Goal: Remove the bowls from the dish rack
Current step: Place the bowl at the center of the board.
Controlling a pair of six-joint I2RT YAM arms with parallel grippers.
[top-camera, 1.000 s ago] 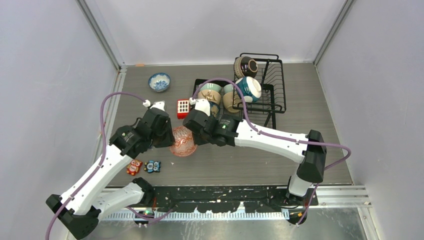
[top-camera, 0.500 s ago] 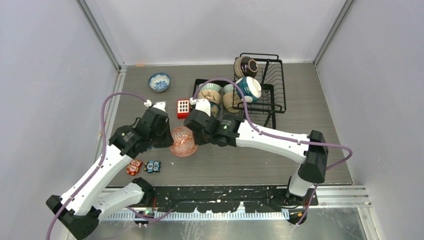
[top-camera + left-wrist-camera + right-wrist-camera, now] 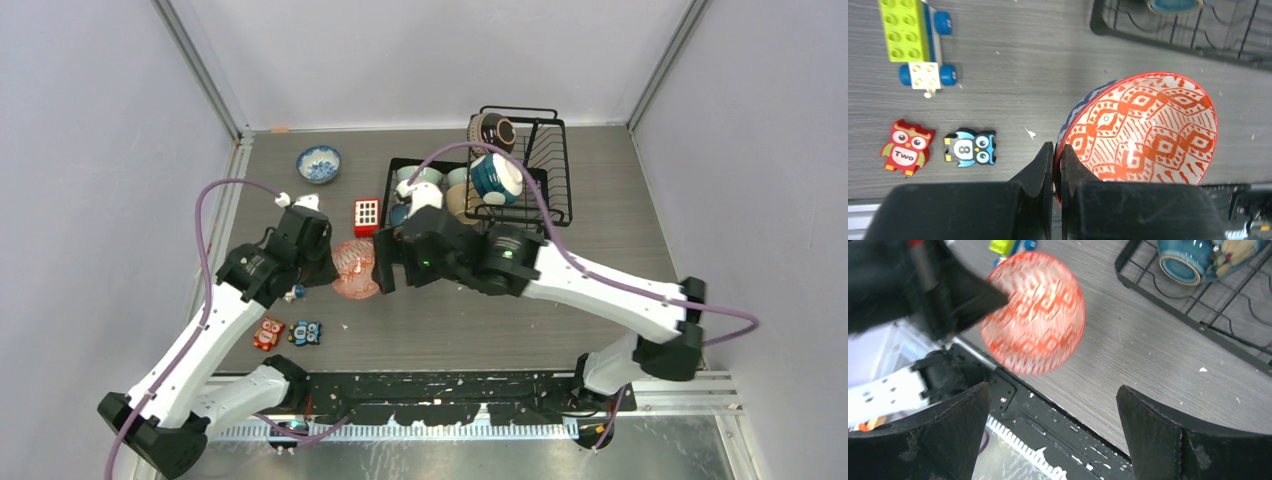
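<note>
- item: blue-and-white bowl [image 3: 319,163]. stood upright on the table [image 3: 620,240] at the far left, well apart from both grippers.
- item: two owl blocks [image 3: 905,147]. lay side by side on the table, left of the held bowl.
- item: left gripper [image 3: 1057,155]. clamped tight on the rim of the red patterned bowl [image 3: 1143,125], with one finger inside the rim and one outside. the bowl sat tipped on its side just right of the fingers, its patterned inside facing the wrist camera. whether it touched the table could not be told.
- item: right gripper [image 3: 1053,405]. jaws spread wide and holding nothing. the red patterned bowl [image 3: 1035,312] lay just ahead of the two fingertips, clear of them and blurred in that view.
- item: red block with white squares [image 3: 366,214]. sat just beyond the held bowl, beside the rack's tray.
- item: dish rack [image 3: 520,110]. stood at the right rear. a pale green bowl [image 3: 420,176] sat in the tray, a dark blue bowl [image 3: 497,176] leaned at the basket's edge, and a brown bowl [image 3: 490,132] rested at the basket's far corner. other bowls were partly hidden by the right arm.
</note>
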